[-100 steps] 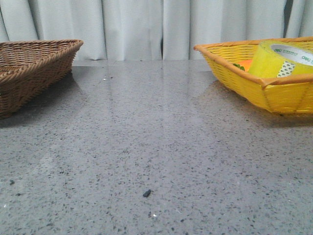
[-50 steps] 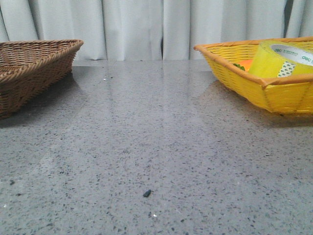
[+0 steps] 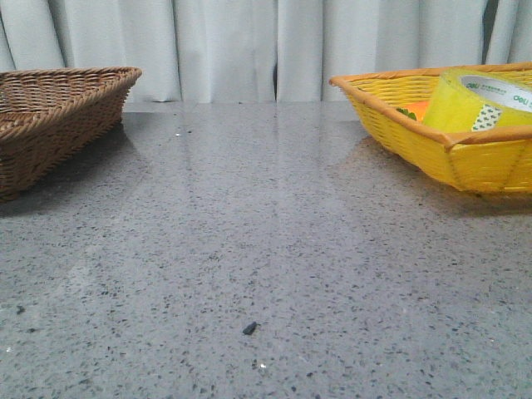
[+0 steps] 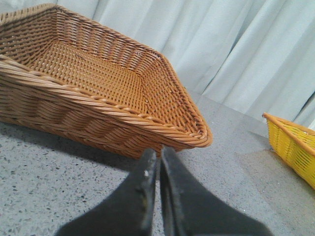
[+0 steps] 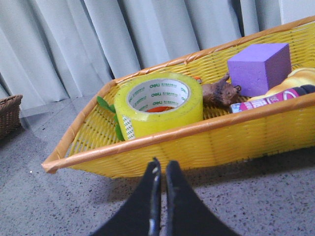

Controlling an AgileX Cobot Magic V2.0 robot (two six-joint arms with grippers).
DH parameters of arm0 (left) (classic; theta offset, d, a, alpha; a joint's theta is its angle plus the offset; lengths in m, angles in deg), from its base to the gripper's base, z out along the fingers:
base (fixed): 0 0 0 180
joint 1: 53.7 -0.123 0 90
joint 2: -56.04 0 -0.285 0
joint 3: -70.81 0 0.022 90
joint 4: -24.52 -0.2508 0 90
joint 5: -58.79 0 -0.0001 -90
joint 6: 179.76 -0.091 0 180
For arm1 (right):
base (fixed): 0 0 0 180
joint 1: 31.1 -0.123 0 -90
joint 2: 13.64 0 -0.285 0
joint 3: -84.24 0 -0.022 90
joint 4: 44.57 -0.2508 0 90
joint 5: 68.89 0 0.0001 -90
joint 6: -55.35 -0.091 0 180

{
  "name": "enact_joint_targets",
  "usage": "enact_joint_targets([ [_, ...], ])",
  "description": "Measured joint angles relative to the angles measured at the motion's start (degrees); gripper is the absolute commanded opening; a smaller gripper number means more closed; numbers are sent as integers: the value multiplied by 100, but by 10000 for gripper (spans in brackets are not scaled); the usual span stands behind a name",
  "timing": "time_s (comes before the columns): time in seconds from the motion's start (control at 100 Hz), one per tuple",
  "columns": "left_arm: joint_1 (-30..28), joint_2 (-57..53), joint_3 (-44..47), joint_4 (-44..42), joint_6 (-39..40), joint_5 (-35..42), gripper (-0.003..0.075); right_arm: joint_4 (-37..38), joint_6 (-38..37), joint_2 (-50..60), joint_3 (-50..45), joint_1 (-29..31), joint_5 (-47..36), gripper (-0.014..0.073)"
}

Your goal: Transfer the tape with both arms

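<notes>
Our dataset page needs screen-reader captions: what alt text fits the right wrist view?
A yellow tape roll sits in a yellow wicker basket beside a purple block and a small brown figure. The closed right gripper hangs outside it.

A grey speckled surface (image 3: 266,249) carries two wicker baskets. A brown basket (image 3: 58,116) sits at the left edge, a yellow basket (image 3: 416,137) with an orange rim at the right edge, well apart. Inside the yellow one lie a purple block (image 5: 258,68), a small brown animal figure (image 5: 220,92) just beside it, and an orange item (image 3: 416,112). Pale curtains (image 3: 249,50) hang behind.
</notes>
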Motion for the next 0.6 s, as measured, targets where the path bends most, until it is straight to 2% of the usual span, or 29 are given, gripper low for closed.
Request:
enact_joint_targets([
  [0.17,0,0,0,54,0,0,-21,-9,0,0,0,0,0,-68],
  [0.29,0,0,0,407,0,11,-21,-131,0,0,0,0,0,-68],
  [0.6,0,0,0,1159,4,104,-21,-1754,0,0,0,0,-281,-68],
])
